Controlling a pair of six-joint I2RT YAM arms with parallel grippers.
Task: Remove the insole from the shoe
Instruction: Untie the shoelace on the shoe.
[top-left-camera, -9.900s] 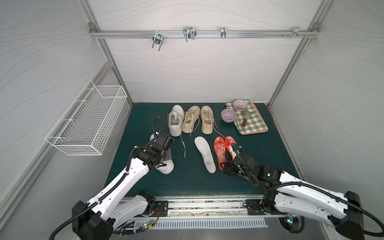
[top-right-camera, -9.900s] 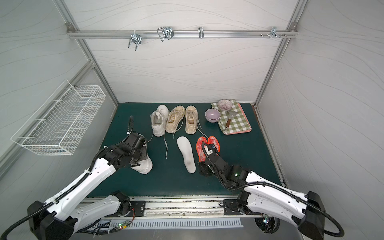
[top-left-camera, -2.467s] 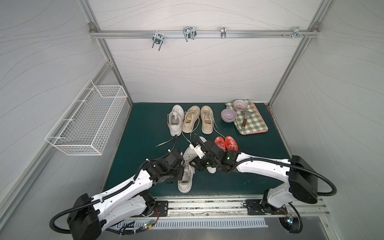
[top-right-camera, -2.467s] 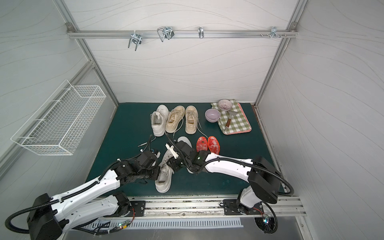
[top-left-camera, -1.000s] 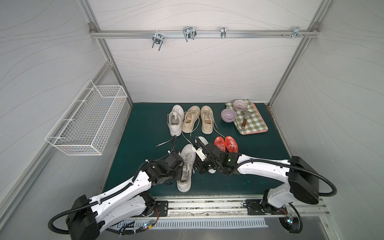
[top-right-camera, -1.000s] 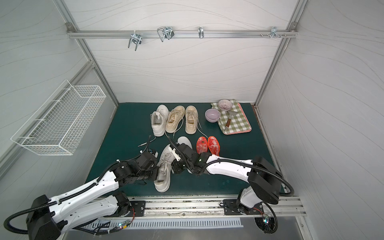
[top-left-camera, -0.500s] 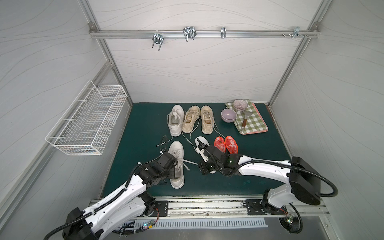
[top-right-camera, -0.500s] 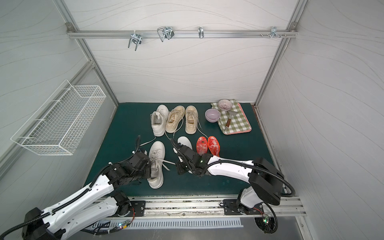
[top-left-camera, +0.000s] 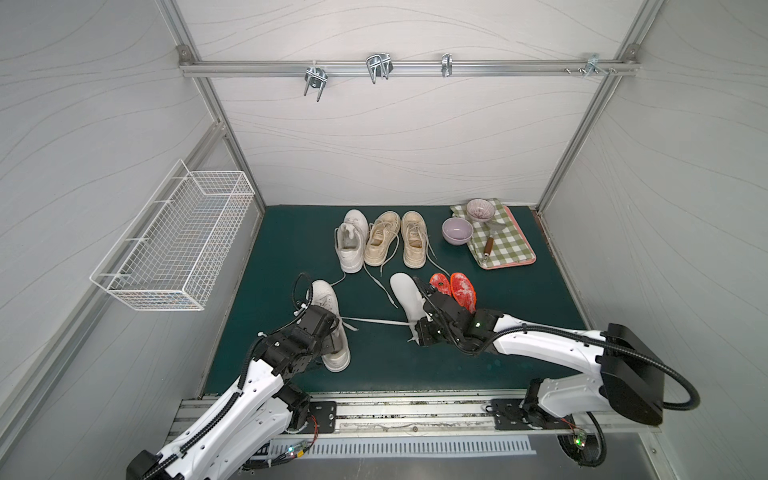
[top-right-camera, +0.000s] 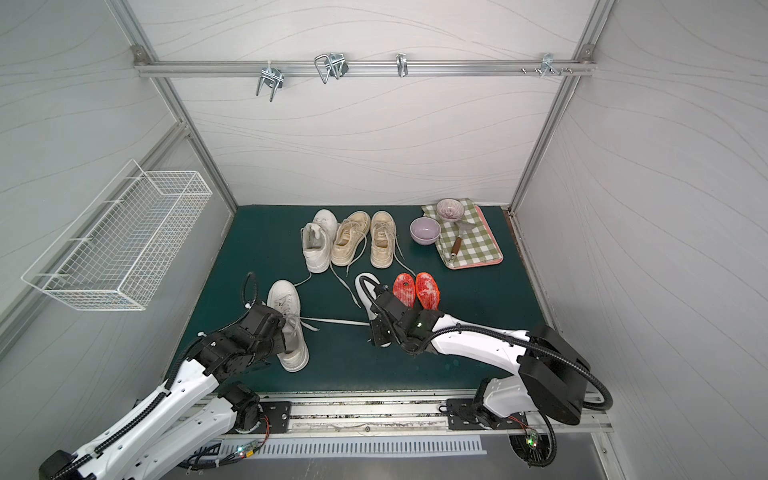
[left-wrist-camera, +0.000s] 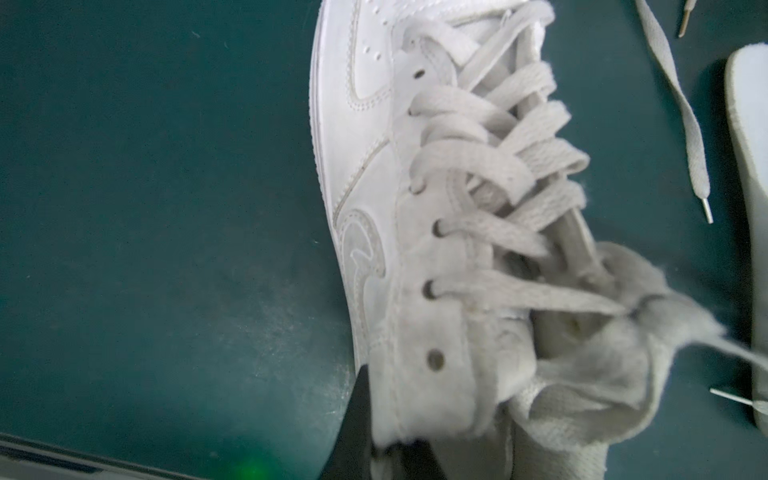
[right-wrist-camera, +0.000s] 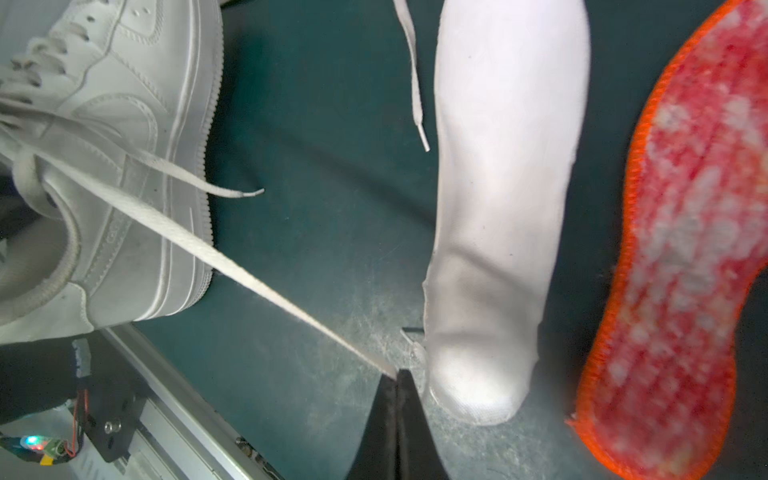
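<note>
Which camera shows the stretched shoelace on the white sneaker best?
The right wrist view: the lace runs taut from the sneaker into the shut right end effector. Both top views show a thin line; the left wrist view only its blurred start.

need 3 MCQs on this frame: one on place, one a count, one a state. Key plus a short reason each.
1. The two red insoles lie:
A) in the wire basket
B) on the checked cloth
C) on the green mat, beside the white insole

2. How many shoes are on the mat?
A) two
B) four
C) six

3. The right gripper, jaws shut, pinches:
A) the lace of the white sneaker
B) the white insole
C) a red insole

Key:
1 C: in both top views they lie flat on the mat, next to the white insole.
2 B: three stand in the back row, and the white sneaker is nearer the front.
3 A: the right wrist view shows the taut lace ending between the closed jaws.
</note>
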